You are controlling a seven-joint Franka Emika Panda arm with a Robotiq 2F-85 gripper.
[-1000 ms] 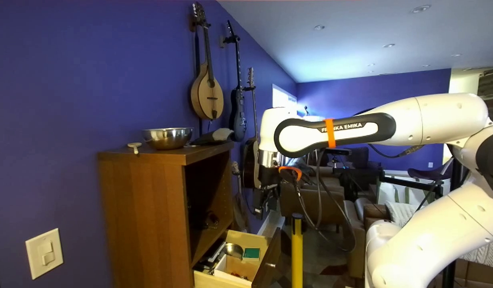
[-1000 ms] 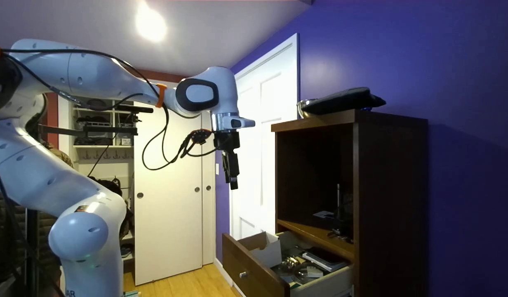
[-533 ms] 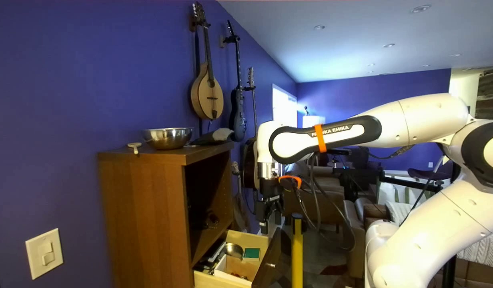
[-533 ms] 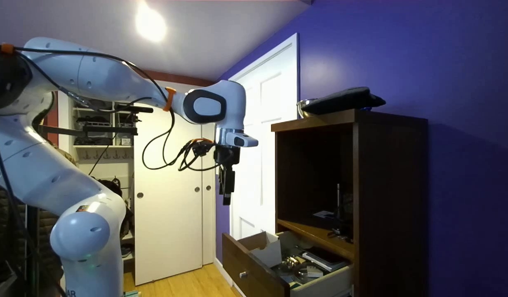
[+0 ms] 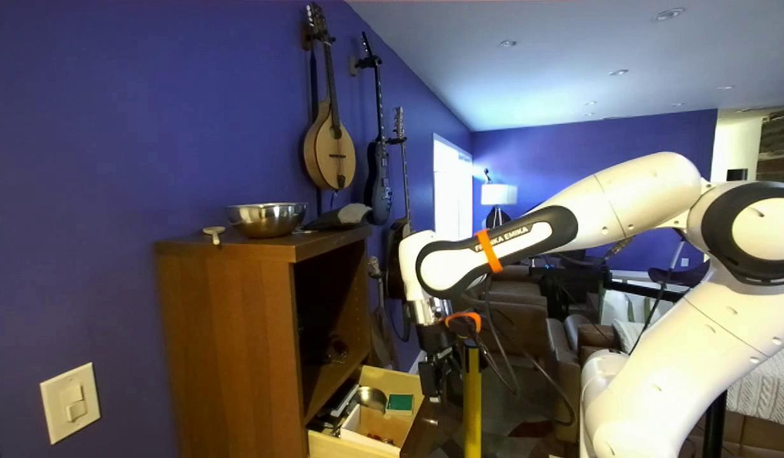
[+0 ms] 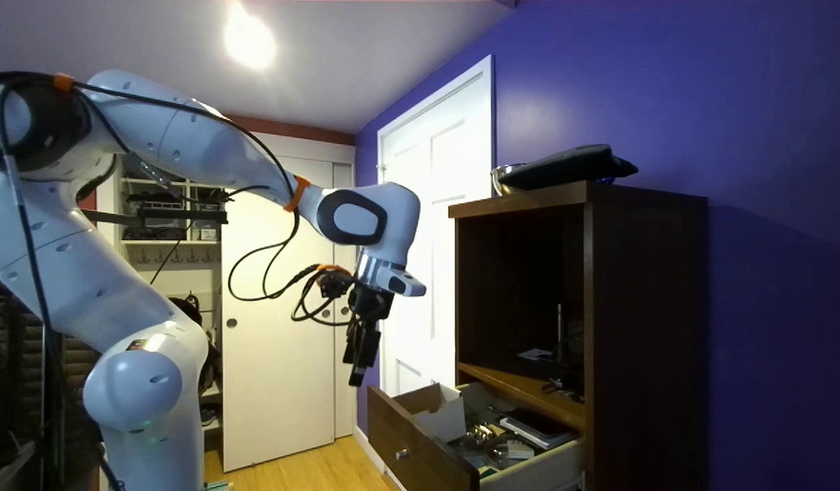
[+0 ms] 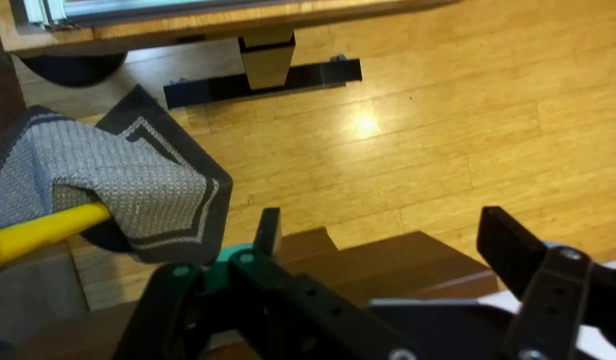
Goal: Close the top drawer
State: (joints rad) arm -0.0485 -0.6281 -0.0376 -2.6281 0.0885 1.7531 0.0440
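Gripper (image 7: 380, 222), one: spread wide, nothing held. Drawer (image 6: 420, 440), one, wooden: pulled out, below the gripper on the side toward the cabinet (image 6: 645, 327); we cannot make out contact. Handling, as we judge: rigid, weighty from its load, likely easy-sliding. Hold: no grasp needed; we would push squarely near the knob (image 6: 401, 454).
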